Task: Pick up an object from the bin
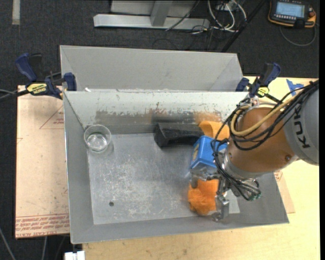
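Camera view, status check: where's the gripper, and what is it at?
Gripper low at front right of bin. Beside orange soft lump, hold unconfirmed. Black block and clear cup lie well apart.

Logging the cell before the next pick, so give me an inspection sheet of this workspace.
Surface: grey bin, floor scuffed.
Job's things: orange lump, near right corner, at the tool.
Clutter: clear cup at left; black block by the back wall; blue boxy thing beside the arm.
Tool: low beside the orange lump; grasp cannot be told.
Cables: black cables looped over the wrist.
Surroundings: handheld controller on the dark floor behind.
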`<state>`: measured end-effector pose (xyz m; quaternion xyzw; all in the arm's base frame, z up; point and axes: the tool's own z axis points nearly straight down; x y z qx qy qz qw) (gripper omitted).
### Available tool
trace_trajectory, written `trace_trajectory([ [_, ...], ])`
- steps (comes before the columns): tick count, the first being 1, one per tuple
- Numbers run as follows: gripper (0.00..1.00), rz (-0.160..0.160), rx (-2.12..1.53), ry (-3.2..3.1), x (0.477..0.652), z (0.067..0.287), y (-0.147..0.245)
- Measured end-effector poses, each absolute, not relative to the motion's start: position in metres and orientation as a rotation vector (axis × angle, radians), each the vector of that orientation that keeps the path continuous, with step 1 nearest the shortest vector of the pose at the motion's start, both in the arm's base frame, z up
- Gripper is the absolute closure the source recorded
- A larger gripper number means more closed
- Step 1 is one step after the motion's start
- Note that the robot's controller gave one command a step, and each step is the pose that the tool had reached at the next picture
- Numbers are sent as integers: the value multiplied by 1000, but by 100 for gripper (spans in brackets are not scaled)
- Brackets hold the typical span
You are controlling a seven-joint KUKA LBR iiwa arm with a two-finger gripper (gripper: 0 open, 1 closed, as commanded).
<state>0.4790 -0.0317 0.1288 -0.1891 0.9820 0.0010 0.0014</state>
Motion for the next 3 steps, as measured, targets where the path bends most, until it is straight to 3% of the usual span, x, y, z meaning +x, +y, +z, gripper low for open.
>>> trace_trajectory([
  [1,0,0,-884,3000,482,84,-26],
  [2,100,4,-1102,2935,482,70,-23],
  [3,100,4,-1102,2935,482,70,-23],
])
